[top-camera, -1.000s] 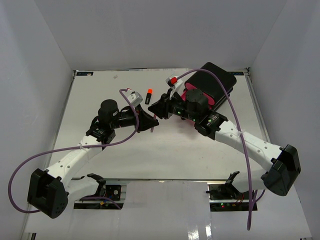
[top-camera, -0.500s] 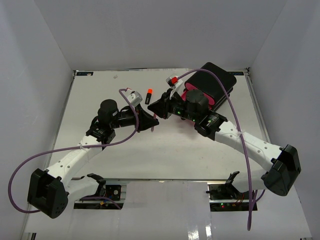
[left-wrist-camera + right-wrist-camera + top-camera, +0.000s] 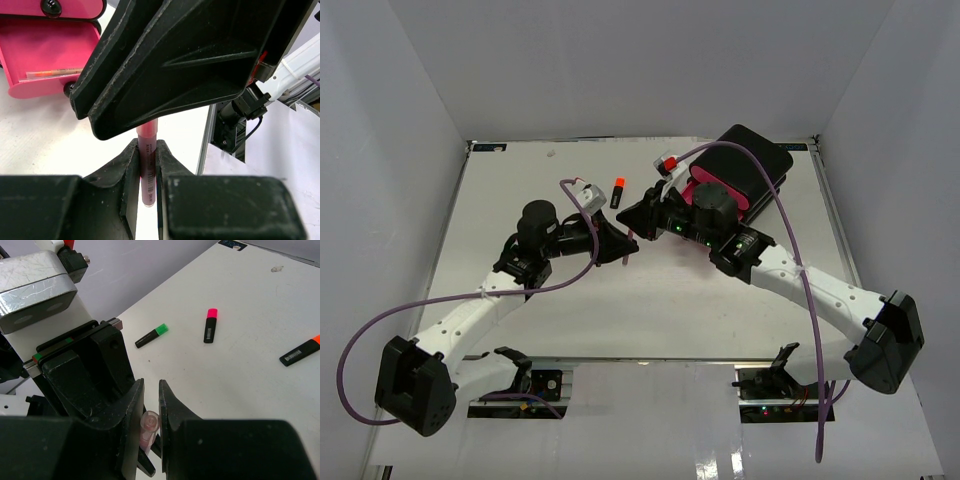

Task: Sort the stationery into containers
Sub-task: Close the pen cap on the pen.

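Observation:
A thin pink pen [image 3: 148,170] stands upright between my left gripper's [image 3: 147,144] fingers, which are shut on its lower part. My right gripper [image 3: 151,385] comes from the opposite side and is shut on the same pen's [image 3: 149,427] top end; in the left wrist view it is the big black shape [image 3: 175,65] over the pen. The two grippers [image 3: 623,245] [image 3: 630,215] meet above the table's middle. The containers [image 3: 755,160] stand at the back right, with a pink drawer [image 3: 45,55] pulled out and an orange pen [image 3: 55,73] lying in it.
Three highlighters lie on the table: a green-capped one [image 3: 151,336], a pink-capped one [image 3: 210,326] and an orange-capped one [image 3: 300,351] [image 3: 617,190]. Purple cables [image 3: 570,185] loop over both arms. The table's metal edge rail [image 3: 205,145] is close to the right.
My right gripper's fingers have closed on the pen's top end. My right arm has shifted slightly; the left gripper keeps its hold.

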`<control>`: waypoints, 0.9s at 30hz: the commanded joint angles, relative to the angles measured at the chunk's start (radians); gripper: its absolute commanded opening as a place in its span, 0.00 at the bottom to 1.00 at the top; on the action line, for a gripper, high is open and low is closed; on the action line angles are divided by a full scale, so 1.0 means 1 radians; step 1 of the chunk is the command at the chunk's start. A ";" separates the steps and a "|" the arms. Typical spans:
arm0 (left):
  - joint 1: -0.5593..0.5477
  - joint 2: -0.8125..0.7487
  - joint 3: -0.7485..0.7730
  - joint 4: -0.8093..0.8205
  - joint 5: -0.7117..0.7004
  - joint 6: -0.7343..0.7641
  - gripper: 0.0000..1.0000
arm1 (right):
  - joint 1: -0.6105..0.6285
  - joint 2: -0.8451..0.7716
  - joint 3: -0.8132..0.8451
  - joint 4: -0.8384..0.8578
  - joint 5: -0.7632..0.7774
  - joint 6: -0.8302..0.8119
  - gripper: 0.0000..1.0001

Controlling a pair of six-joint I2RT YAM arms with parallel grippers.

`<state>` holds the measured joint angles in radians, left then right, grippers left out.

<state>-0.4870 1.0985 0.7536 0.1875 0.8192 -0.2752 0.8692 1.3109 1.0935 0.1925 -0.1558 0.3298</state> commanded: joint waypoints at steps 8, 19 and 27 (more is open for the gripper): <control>0.005 -0.077 0.026 0.174 -0.023 -0.041 0.00 | 0.027 -0.019 -0.070 -0.146 0.021 -0.028 0.08; 0.005 -0.088 0.046 0.265 -0.058 -0.053 0.00 | 0.047 0.016 -0.087 -0.237 0.007 0.005 0.08; 0.005 -0.086 0.101 0.194 -0.091 0.014 0.00 | 0.056 0.048 -0.080 -0.311 -0.014 0.009 0.08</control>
<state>-0.4931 1.0813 0.7448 0.1856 0.7959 -0.2874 0.8917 1.2995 1.0706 0.1886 -0.1104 0.3599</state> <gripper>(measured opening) 0.243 0.211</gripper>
